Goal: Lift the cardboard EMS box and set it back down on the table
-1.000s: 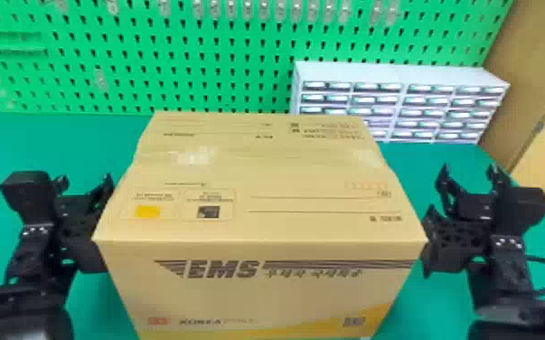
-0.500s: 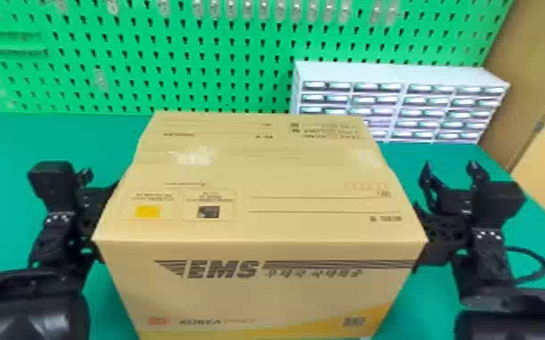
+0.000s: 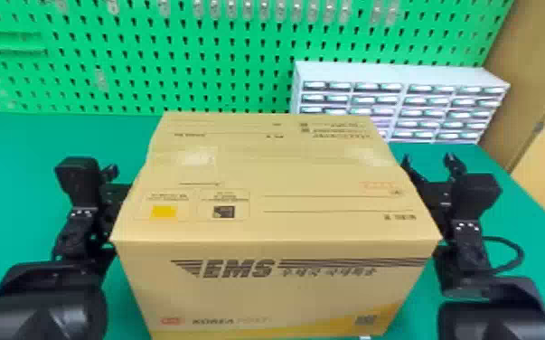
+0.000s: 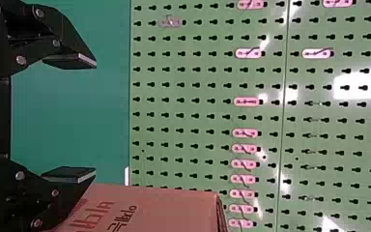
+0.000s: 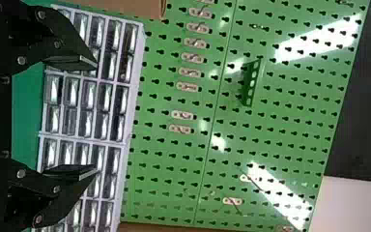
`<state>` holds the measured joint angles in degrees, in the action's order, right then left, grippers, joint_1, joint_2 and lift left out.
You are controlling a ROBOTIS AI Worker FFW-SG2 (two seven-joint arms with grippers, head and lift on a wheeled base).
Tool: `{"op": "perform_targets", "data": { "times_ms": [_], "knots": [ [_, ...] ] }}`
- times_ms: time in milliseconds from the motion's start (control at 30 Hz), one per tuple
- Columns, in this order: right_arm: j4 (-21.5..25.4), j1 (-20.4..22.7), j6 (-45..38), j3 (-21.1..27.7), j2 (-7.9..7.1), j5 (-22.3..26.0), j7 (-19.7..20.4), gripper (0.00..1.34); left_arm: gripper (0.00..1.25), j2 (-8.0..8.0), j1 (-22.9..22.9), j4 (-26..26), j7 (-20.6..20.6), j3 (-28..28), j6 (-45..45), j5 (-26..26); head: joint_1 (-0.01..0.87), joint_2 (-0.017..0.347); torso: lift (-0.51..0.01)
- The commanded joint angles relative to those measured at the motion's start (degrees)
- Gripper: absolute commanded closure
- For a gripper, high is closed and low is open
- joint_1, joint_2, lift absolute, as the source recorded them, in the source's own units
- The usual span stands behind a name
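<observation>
The left end effector (image 3: 116, 192) and the right end effector (image 3: 428, 159) are released, fingers spread wide, pointing forward beside opposite sides of EMS box (image 3: 275, 289).

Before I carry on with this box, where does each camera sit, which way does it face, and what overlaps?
Head view: on the head, looking forward and down at the box on the table; left arm and right arm flank it.
Left wrist view: on the left wrist, facing the pegboard past the open left claw, box beside it.
Right wrist view: on the right wrist, facing drawer unit and pegboard past the open right claw.
Head and right wrist views share the drawer unit.
</observation>
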<state>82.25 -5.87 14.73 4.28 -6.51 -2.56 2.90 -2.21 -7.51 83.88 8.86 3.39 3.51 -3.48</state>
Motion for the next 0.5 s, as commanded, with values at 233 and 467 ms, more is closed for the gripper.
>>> {"op": "perform_targets", "data": {
  "times_ms": [233,467],
  "knots": [
    [-0.7,-0.2,0.1,-1.6,-0.17,0.1,0.0,0.5,0.46,0.01,-0.3,-0.6,0.8,-1.3,0.1,-0.2,0.678,-0.014,-0.095],
    [-0.8,0.0,0.1,-2.1,0.0,0.1,0.0,0.5,0.46,0.01,-0.3,-0.6,1.0,-1.5,0.1,-0.3,0.678,-0.014,-0.095]
  ]
}}
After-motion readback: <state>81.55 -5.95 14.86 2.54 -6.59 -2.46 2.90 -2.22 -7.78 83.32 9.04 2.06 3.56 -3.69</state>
